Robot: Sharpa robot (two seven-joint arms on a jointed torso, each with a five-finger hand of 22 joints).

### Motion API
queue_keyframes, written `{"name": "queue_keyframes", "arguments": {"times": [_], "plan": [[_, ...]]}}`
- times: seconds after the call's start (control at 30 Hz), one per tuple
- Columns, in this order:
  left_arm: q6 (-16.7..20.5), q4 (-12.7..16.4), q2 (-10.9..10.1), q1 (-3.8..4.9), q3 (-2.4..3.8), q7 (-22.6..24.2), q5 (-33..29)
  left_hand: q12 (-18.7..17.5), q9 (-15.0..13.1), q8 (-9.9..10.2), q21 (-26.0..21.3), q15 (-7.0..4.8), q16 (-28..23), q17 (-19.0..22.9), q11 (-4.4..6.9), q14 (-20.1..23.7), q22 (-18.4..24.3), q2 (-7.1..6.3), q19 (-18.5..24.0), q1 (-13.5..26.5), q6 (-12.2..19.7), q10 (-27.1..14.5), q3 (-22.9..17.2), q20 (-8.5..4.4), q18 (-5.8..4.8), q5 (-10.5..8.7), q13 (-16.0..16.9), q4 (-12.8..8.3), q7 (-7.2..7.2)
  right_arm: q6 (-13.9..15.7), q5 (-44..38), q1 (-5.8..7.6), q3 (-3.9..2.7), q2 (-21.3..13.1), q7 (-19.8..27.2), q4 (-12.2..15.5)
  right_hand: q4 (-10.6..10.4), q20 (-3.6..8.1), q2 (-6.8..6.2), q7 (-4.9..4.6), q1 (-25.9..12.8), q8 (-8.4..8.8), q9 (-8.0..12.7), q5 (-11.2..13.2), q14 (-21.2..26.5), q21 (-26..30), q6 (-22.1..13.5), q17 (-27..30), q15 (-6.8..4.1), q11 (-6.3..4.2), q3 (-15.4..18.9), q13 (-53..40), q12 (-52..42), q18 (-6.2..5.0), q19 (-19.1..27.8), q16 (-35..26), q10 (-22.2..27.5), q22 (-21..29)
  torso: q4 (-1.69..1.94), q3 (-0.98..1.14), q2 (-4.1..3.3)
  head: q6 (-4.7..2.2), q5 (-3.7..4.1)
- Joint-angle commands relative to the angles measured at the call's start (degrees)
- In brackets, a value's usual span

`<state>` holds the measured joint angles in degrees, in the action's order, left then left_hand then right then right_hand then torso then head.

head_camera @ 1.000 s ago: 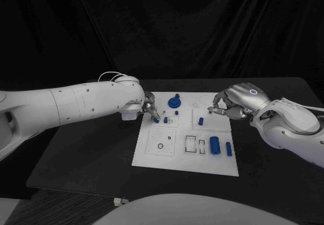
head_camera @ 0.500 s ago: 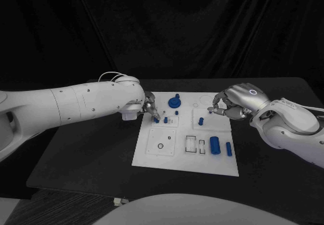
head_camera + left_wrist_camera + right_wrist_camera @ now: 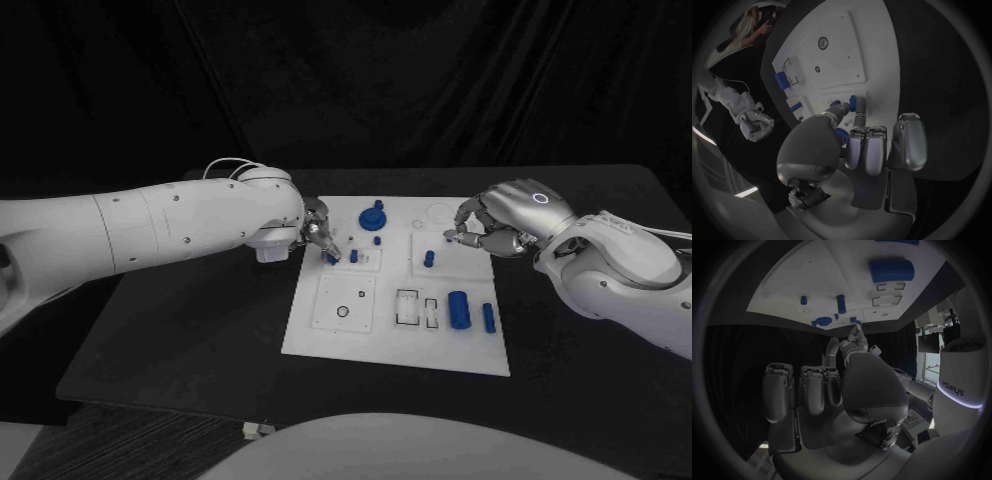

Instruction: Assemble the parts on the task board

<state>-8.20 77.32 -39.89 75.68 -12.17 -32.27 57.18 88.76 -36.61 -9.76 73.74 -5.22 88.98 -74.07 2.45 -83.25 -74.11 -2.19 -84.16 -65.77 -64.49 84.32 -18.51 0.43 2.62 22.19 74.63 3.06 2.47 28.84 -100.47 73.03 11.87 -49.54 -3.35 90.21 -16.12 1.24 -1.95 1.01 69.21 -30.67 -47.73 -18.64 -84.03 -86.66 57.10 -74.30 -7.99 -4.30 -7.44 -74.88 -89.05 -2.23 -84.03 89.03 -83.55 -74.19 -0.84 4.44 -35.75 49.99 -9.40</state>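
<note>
The white task board (image 3: pixel 329 330) lies in the middle of the black table. My left hand (image 3: pixel 317 232) reaches over the board's upper left area and pinches a small blue peg (image 3: pixel 333 257) between thumb and finger; the left wrist view shows this peg (image 3: pixel 854 103) at the fingertips, right at the board (image 3: pixel 848 50). Beside it stand another short peg (image 3: pixel 353 256), a tiny peg (image 3: pixel 378 240) and a round blue knob (image 3: pixel 375 217). My right hand (image 3: pixel 492 225) hovers at the board's upper right with its fingers curled in and nothing seen in them.
A blue peg (image 3: pixel 428 258) stands below the right hand. A thick blue cylinder (image 3: pixel 459 309) and a slim blue piece (image 3: pixel 489 318) lie at the board's lower right, beside two rectangular slots (image 3: pixel 408 305). A black ring (image 3: pixel 342 311) marks the lower left panel.
My left forearm has shifted slightly, while its hand stays at the small peg. The right hand has not moved.
</note>
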Motion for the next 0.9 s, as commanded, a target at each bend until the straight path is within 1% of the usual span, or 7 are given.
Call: {"name": "queue_keyframes", "arguments": {"times": [0.03,0.27,0.43,0.6,0.9], "plan": [[4.1,1.2,-0.7,-0.05,0.03,1.6,-0.2,1.2,-1.1,-0.2,-0.8,-0.75,1.0,-15.9,0.53,-6.8,-11.2,-0.12,-0.1,-0.9,-0.8,5.7,-4.8,0.10,0.87,1.98,15.4,-2.2,-1.06,0.1,-0.1,-0.21,-0.05,-0.1,-1.0,0.0,-0.3,0.22,-0.07,-0.08,0.9,0.31,-0.9,-1.5,-5.7,0.8,-0.2,-14.2,-0.11,-0.11,-1.4,-15.1,-1.0,1.06,-3.5,0.4,-6.5,-14.2,0.02,0.02,0.05,0.01,0.08],[7.6,3.7,-2.3,-0.01,0.04,3.2,-0.2,1.2,-1.2,-0.2,-1.3,-0.75,1.0,-15.9,0.52,-6.8,-11.0,-0.26,0.1,-1.0,-0.7,5.7,-4.9,0.09,0.96,2.19,15.4,-2.4,-1.04,0.0,-0.1,-0.34,-0.05,-0.1,-1.0,-0.1,-0.3,0.22,-0.07,-0.08,0.9,0.31,-0.9,-1.5,-5.7,0.8,-0.2,-14.2,-0.11,-0.11,-1.4,-15.1,-1.0,1.06,-3.5,0.4,-6.5,-14.2,0.01,0.01,0.06,0.01,0.03],[9.9,4.9,-3.4,0.00,0.03,4.3,2.2,1.2,-1.3,-0.1,-1.4,-0.74,0.8,-15.7,0.50,-6.7,-11.0,-0.35,0.1,-0.9,-0.6,5.7,-4.9,0.09,0.98,2.17,15.4,-2.5,-1.00,-0.1,-0.1,-0.49,-0.05,0.0,-1.0,-0.3,-0.3,0.22,-0.07,-0.08,0.9,0.31,-0.9,-1.5,-5.7,0.8,-0.2,-14.2,-0.11,-0.11,-1.4,-15.1,-1.0,1.06,-3.5,0.4,-6.5,-14.2,-0.04,0.06,0.16,0.01,-0.16],[12.3,5.5,-4.3,-0.01,0.02,5.4,3.8,1.2,-1.3,-0.1,-1.4,-0.74,0.8,-15.7,0.49,-6.7,-11.0,-0.38,0.1,-0.8,-0.6,5.7,-4.9,0.09,0.98,2.13,15.4,-2.4,-0.97,-0.1,-0.1,-0.63,-0.05,0.1,-1.0,-0.4,-0.3,0.22,-0.07,-0.08,0.9,0.31,-0.9,-1.5,-5.7,0.8,-0.2,-14.2,-0.11,-0.11,-1.4,-15.1,-1.0,1.06,-3.5,0.4,-6.5,-14.2,0.00,0.00,0.02,0.01,-0.19],[13.2,5.2,-4.5,-0.28,-0.01,6.1,4.3,1.2,-1.4,-0.1,-1.5,-0.71,0.7,-15.6,0.44,-6.6,-11.0,-0.22,0.1,-0.5,-0.5,5.7,-4.9,0.11,0.99,2.04,15.4,-2.2,-0.91,-0.2,-0.1,-0.71,-0.05,0.1,-1.0,-0.4,-0.3,0.21,-0.10,-0.10,1.0,0.42,-0.9,-1.5,-5.6,1.0,-0.1,-14.1,-0.10,-0.10,-1.5,-15.1,-1.0,1.03,-3.5,0.4,-6.5,-14.2,0.02,0.03,-0.01,0.01,-0.21]]}}
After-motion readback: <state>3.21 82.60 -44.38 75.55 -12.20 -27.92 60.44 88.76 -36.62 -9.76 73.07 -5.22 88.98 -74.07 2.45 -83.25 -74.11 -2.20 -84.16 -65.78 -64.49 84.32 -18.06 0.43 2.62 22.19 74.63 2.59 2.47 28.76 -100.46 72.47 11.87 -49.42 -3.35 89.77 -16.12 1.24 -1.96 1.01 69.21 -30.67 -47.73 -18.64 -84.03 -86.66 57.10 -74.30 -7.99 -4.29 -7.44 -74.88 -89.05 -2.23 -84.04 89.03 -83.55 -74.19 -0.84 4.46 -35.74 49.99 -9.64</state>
